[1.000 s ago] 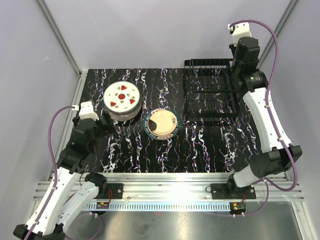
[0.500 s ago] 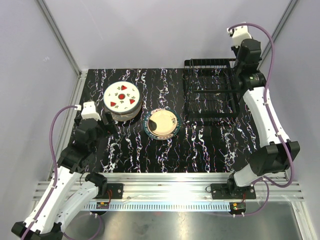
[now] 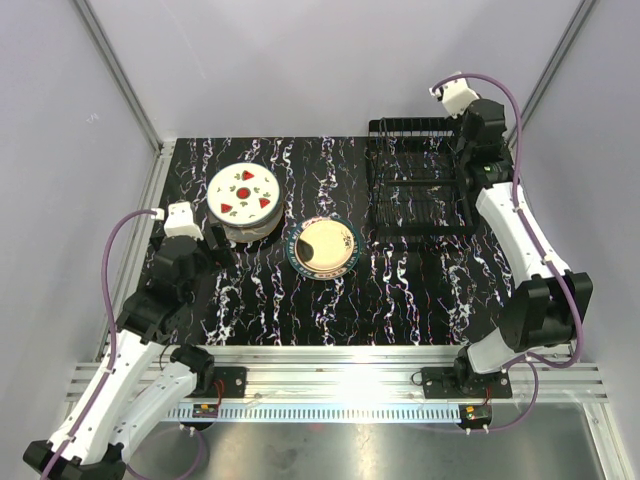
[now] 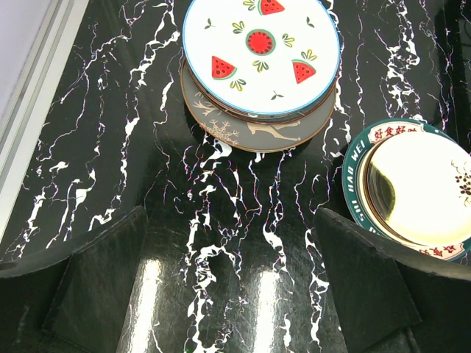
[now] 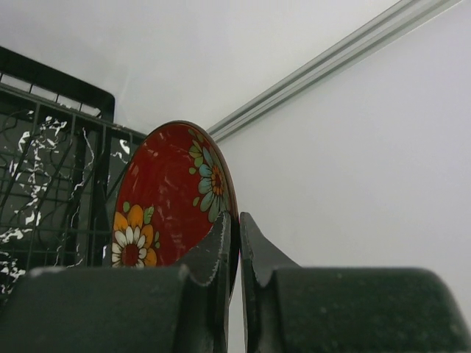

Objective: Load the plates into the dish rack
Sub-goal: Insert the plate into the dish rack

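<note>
We see our right gripper [image 5: 236, 228] pinching the rim of a glossy red plate [image 5: 165, 198] with orange and blue flowers, while our left gripper [image 4: 229, 287] gapes wide.

The left arm [image 3: 150, 310] rises from its base well to the near left of the dish rack [image 3: 372, 180], elbow bent, with the forearm reaching away from the base. The left tool [image 4: 229, 217] points downward, its two fingers [image 4: 103, 287] spread wide with nothing between them. The right arm [image 3: 520, 230] stretches along the rack's right side, long and nearly straight, its wrist turned in over the rack's far right corner. The right tool [image 5: 237, 220] is clamped nearly closed, pinching the rim of a red floral plate [image 5: 169, 191] held upright on edge.
</note>
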